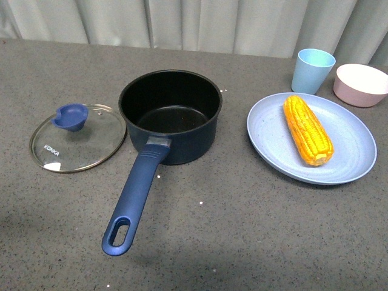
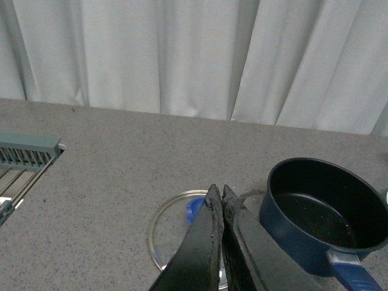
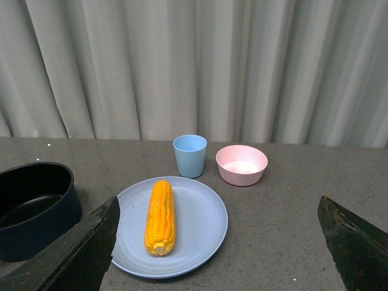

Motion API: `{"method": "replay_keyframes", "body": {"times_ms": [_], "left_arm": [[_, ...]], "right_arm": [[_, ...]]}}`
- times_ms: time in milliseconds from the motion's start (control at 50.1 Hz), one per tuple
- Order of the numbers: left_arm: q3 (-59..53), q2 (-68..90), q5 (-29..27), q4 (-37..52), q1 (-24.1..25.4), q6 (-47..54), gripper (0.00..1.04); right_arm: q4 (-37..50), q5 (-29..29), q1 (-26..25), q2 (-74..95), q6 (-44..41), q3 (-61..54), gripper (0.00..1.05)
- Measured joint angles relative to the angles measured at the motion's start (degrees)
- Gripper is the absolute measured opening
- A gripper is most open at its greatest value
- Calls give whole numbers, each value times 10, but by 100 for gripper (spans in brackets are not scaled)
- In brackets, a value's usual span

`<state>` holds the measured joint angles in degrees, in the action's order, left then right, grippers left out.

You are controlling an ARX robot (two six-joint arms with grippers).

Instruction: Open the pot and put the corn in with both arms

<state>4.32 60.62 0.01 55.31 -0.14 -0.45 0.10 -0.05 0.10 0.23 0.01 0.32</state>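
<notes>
Corn [image 1: 308, 130], a yellow cob, lies on a round blue plate [image 1: 267, 128]; navy pot [image 1: 194, 144] uncovered. Left end effector [image 2: 221, 200] pinched together, right end effector [image 3: 218, 206] wide.

Dark navy pot [image 1: 170, 115], upright and uncovered, black inside empty, just left of the blue plate [image 1: 354, 136]; long handle (loop hole at its end) angled toward the near left. Yellow-orange corn [image 1: 308, 130], tapered, flat on that plate, whole.
</notes>
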Motion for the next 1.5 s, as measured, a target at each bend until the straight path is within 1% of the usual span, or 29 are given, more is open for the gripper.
{"method": "replay_keyframes", "body": {"times_ms": [239,459,619,1177,1497], "left_arm": [[-22,-99,0,-74,0,0,4],[-32,-228,0,-184,0,0,4],[-32,-290,0,-241,0,0,4],[-32,-434,0,-379,0,0,4],[-32,-485,0,-429,0,0,4]], "right_arm": [[0,0,0,0,0,0,96],[0,0,0,0,0,0,96],[0,0,0,0,0,0,96],[0,0,0,0,0,0,96],[0,0,0,0,0,0,96]]}}
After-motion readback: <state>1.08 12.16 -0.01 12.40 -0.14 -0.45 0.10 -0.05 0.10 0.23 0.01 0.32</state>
